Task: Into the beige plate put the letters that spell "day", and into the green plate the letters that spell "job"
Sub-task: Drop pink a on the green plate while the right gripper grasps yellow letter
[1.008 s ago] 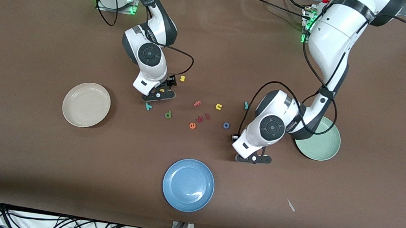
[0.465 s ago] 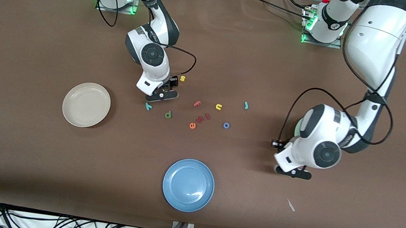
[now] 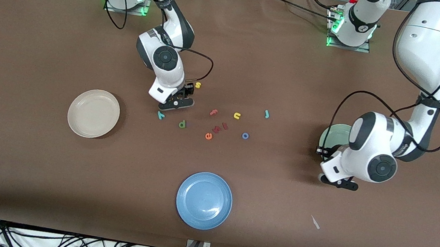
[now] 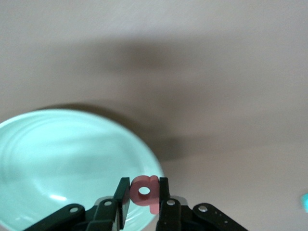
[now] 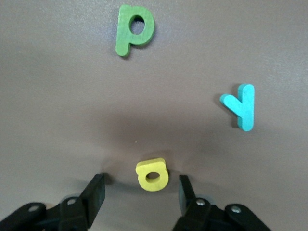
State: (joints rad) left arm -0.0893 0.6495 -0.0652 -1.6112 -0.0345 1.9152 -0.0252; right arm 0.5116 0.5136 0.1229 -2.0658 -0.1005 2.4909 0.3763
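My right gripper [image 3: 175,102] is down at the table with its fingers open on either side of the yellow "a" [image 5: 152,174], a gap showing on each side. The teal "y" [image 3: 161,115] and green "d" [image 3: 182,124] lie beside it, toward the front camera. My left gripper [image 4: 144,184] is shut on the salmon-red "b" [image 4: 136,192] and hangs over the rim of the green plate [image 4: 62,163], which the arm partly hides in the front view. The teal "j" [image 3: 266,113] and blue "o" [image 3: 245,135] lie on the table.
Other letters lie mid-table: a yellow "s" [image 3: 198,85], a pink "f" [image 3: 214,112], a yellow "n" [image 3: 237,115], an orange "e" [image 3: 208,136] and a red piece [image 3: 224,126]. A blue plate [image 3: 204,200] sits nearer the front camera. A small scrap [image 3: 315,222] lies toward the left arm's end.
The left arm has swung from beside the letters toward its own end of the table, carrying the "b" over the green plate. The right gripper's fingers have narrowed around the "a".
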